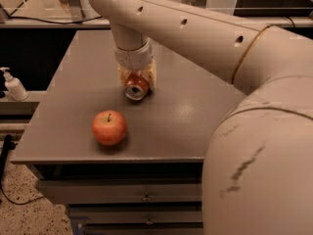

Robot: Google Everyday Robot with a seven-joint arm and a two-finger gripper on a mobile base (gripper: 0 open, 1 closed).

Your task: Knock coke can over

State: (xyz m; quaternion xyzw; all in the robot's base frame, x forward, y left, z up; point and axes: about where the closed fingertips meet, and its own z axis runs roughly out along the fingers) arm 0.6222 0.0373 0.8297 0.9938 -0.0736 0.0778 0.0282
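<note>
Covering a seemingly tipped coke can [135, 90], gripper [137, 82], lettering unreadable

Cream-white arm [195, 28], dotted with small dark holes, ringed by a thin brass-coloured band and streaked with dark scuffs on its near shell, ends in a pale cream hand [137, 77] set directly over the coke can [135, 88] near mid-surface. Coke can: red-orange with a silver top; apple [109, 128]: red-orange mottled with yellow; surface [195, 116]: plain matte grey-brown, above grey drawer fronts [146, 195]. Pump bottle [14, 85], far left: white.
</note>
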